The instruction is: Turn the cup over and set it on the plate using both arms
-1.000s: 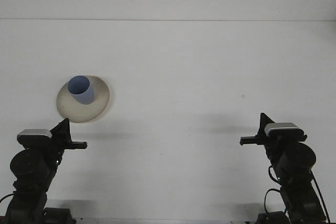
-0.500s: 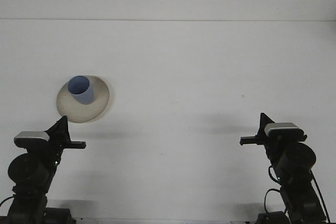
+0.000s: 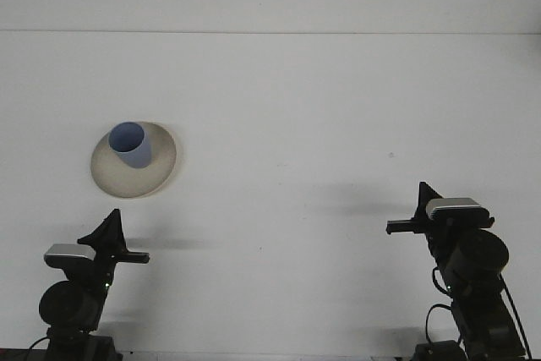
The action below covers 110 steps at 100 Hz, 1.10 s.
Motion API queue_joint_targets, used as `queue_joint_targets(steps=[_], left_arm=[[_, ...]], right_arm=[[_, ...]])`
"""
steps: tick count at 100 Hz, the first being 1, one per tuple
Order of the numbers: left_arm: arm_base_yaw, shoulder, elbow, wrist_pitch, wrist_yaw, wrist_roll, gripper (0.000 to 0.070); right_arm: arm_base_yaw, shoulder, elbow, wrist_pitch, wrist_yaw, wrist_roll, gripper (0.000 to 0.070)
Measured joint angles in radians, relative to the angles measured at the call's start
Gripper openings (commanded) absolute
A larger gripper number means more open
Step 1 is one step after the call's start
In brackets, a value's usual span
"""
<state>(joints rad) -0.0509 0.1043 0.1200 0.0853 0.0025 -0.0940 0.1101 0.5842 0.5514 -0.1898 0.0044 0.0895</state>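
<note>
Cup [image 3: 130, 144] and plate [image 3: 156, 177] sit together on the left half of the white table [image 3: 321, 107]: the blue cup stands on the cream plate with its open mouth up, toward the plate's far left part, and nothing touches it.

What changes over the last second is the left arm alone. Its gripper [image 3: 135, 256] now sits lower in the front view and a little further right than 1 second ago, folded down close to its base near the bottom edge and well apart from the plate. The right gripper [image 3: 397, 226] has not shifted at all across the 3 pictures; it holds the same parked pose on the far right, well away from the cup.

Both grippers show side-on as thin dark shapes, so I cannot tell whether either one is spread or pressed together; neither holds anything.

My reading is that the flip and the placing are done, since the cup rests mouth-up on the plate, and the left arm is retreating to its rest pose, so little or nothing is left
</note>
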Motion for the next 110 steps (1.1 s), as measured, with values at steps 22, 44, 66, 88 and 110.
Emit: queue_joint_targets(steps=[22, 44, 66, 88, 110], left_arm=[[0.0, -0.098, -0.083, 0.03, 0.0, 0.0, 0.0011], [0.0, -0.1, -0.086, 0.066, 0.0, 0.002, 0.0011], [0.0, -0.1, -0.086, 0.063, 0.0, 0.002, 0.0011], [0.0, -0.1, -0.086, 0.062, 0.0, 0.002, 0.0011], [0.0, -0.1, -0.086, 0.062, 0.0, 0.002, 0.0011]], right_arm=[[0.0, 0.0, 0.0, 0.001, 0.0, 0.0, 0.0001], [0.0, 0.001, 0.0, 0.015, 0.0, 0.0, 0.0001], [0.0, 0.001, 0.0, 0.02, 0.0, 0.0, 0.0001], [0.0, 0.001, 0.0, 0.02, 0.0, 0.0, 0.0001], [0.0, 0.001, 0.0, 0.02, 0.0, 0.0, 0.0001]])
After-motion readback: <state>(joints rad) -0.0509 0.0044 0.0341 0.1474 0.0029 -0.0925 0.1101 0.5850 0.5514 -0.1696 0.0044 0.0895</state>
